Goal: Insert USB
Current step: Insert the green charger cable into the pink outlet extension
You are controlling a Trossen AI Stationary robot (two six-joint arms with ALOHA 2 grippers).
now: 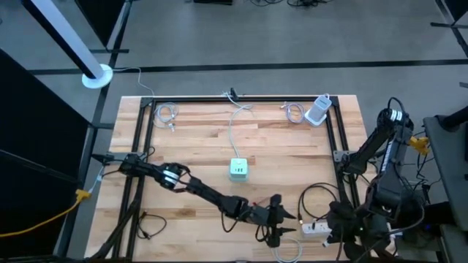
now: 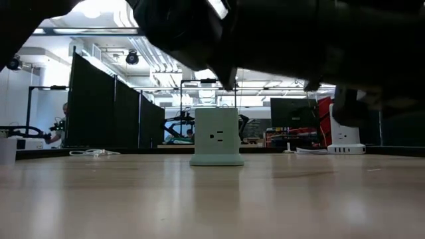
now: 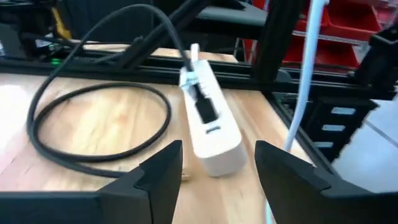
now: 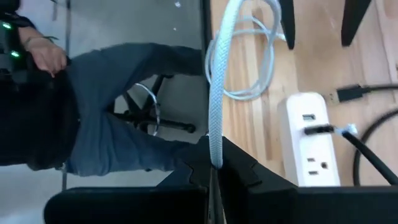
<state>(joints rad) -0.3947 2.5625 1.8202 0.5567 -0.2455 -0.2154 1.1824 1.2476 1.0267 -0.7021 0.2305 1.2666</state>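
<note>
On the wooden bench [image 1: 197,139], the left arm stretches low from the left edge toward the front right, and its left claw [image 1: 281,219] ends just beside the white power strip [image 1: 316,228] near the front edge. In the left wrist view the two dark fingers [image 3: 158,177] stand apart with nothing between them, and the strip [image 3: 208,127] lies straight ahead with a black plug [image 3: 204,107] already seated in it and a black cable [image 3: 93,93] looping over the wood beside it. Which socket on the strip is free is hard to make out there.

At the bench's middle stands a pale green outlet cube [image 1: 238,169], with a white cord [image 1: 232,124] running from it to the back rail. In the low view the cube [image 2: 216,136] is plain, but dark arm parts fill the top of that picture and hide some of the room.

Two small coiled cables [image 1: 167,113] lie at the back corners, and a white adapter [image 1: 318,109] sits at the back right.

The right claw [image 1: 344,232] hangs at the front right corner past the strip. Its wrist view shows it clamped on a white braided USB cable [image 4: 216,93], with the fingertips pinched together; the cable's plug end is cut off from sight. The strip [image 4: 309,146] shows in that view too.

Beyond the bench edge, a seated person's legs [image 4: 124,118] show on the grey floor. Black partitions [image 2: 113,113] and ceiling lights fill the room behind.
</note>
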